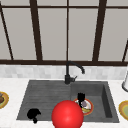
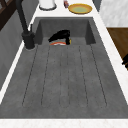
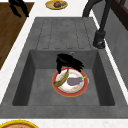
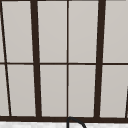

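Red ball (image 1: 67, 115) close in front of the front camera, right hand (image 1: 81, 98) reaching down over a plate in the basin.
Right hand is hovering at the far rim of the orange-rimmed plate (image 3: 71, 93), fingers hanging down and loosely curled, looking close to or touching the plate edge; cannot tell whether it is gripping anything. Plate is lying flat on the basin floor, carrying a banana (image 3: 62, 78) and a purple eggplant (image 3: 74, 80) side by side. Left hand (image 1: 33, 114) is hanging at the front left of the sink by the desk (image 1: 12, 85) edge, fingers curled, holding nothing. Black faucet (image 1: 71, 71) is standing behind the basin; yellow plates (image 1: 123, 108) are resting on the desk at either side.
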Tool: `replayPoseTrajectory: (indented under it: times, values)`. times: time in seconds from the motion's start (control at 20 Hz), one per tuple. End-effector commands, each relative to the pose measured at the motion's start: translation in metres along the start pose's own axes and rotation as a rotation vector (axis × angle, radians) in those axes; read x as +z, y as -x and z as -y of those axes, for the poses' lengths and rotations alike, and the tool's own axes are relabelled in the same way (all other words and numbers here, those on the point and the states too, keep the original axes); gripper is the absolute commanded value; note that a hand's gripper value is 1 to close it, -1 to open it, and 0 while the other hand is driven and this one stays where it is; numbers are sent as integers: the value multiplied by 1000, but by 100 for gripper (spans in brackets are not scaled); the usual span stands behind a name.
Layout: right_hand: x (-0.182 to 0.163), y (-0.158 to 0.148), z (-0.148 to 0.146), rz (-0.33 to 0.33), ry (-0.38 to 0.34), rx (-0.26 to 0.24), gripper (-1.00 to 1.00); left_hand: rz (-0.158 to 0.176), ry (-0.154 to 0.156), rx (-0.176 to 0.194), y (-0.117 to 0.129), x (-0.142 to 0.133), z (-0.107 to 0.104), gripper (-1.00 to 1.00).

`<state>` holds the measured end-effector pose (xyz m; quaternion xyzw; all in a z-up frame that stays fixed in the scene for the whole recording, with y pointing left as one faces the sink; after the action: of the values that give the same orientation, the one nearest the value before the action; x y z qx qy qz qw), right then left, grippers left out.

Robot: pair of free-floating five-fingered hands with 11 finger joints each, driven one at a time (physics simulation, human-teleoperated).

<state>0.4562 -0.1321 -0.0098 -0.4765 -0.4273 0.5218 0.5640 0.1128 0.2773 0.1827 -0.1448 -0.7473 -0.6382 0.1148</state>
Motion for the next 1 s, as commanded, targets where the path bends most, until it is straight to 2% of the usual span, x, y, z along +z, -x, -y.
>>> replayPoseTrajectory:
  times: [0.0,0.15,0.35,0.7,0.95]
  values:
    - [2,5,13,93,67,6,-100,0,0,0,0,0,0,0]
    - [3,16,25,153,105,-29,-100,0,0,0,0,0,0,0]
    - [4,28,36,235,170,-41,-100,0,0,0,0,0,0,0]
    - [4,42,47,341,353,-32,-100,0,0,0,0,0,0,0]
    - [0,42,54,370,495,-14,-100,0,0,0,0,0,0,0]
